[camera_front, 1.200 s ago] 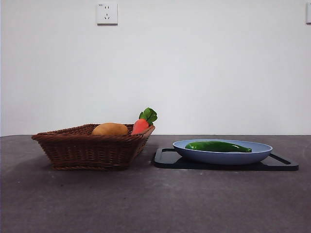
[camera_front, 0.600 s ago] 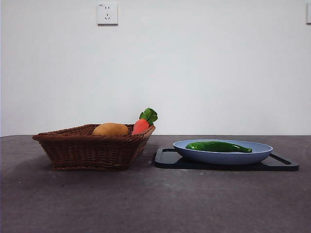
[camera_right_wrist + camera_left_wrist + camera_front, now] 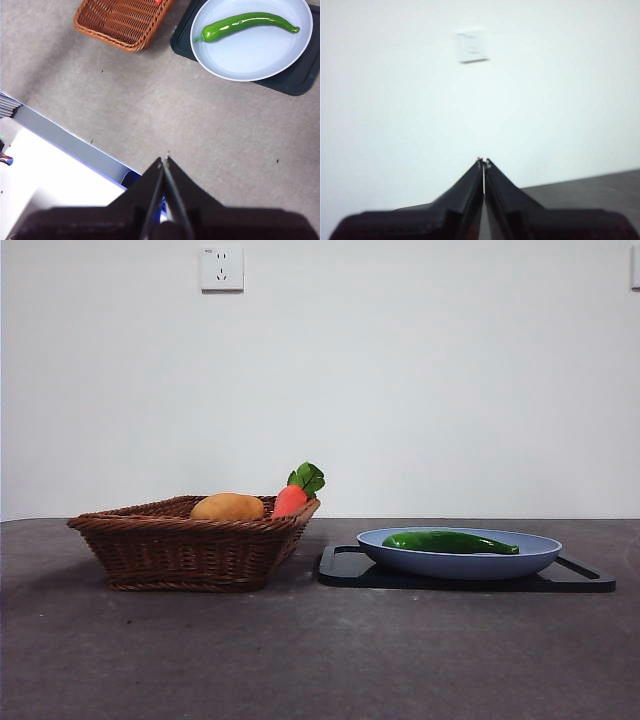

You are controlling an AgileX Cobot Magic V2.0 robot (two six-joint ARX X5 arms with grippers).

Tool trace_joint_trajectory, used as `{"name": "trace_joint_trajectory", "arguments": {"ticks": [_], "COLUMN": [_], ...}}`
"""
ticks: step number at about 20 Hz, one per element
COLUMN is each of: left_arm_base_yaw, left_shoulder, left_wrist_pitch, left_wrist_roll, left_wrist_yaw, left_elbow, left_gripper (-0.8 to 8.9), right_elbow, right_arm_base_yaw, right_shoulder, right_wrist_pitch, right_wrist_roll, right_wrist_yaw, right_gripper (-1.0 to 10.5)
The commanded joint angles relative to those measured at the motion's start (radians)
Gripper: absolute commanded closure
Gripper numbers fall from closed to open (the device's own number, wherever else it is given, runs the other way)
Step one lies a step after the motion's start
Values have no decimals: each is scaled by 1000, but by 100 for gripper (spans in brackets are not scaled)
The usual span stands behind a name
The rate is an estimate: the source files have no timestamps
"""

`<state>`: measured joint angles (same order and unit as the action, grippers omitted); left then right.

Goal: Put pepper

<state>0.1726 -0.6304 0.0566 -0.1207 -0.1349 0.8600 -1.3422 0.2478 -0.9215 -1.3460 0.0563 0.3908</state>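
a brown woven wicker basket point(image 3: 190, 540) stands beside a flat black tray point(image 3: 345, 568) bearing a pale blue round plate point(image 3: 460, 562). the long glossy green pepper point(image 3: 450, 542) lies on that plate. the left gripper point(image 3: 483, 161) and right gripper point(image 3: 164, 159) hang aloft, jaws pressed together, empty.

Legible text, labels, brands, numbers: none. Wall socket point(image 3: 221, 268): plain white plate, pin slots only, no marking readable. Other surfaces carry no readable lettering.
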Motion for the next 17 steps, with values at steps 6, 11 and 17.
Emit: {"name": "trace_joint_trajectory", "arguments": {"ticks": [6, 11, 17], "left_arm_base_yaw": [-145, -162, -162], "left_shoulder": [382, 529, 571], "left_wrist_pitch": [-112, -110, -91], "left_wrist_roll": [13, 47, 101], "left_wrist_yaw": [6, 7, 9], "left_elbow": [-543, -743, -850], "left_gripper": [805, 805, 805], "right_elbow": [-18, -18, -18], "right_arm_base_yaw": [2, 2, 2], "right_shoulder": [-8, -8, -8], "right_wrist_pitch": [6, 6, 6], "right_wrist_roll": [-6, -6, -6], "right_wrist_yaw": [0, -1, -1], "right_gripper": [936, 936, 936]}}
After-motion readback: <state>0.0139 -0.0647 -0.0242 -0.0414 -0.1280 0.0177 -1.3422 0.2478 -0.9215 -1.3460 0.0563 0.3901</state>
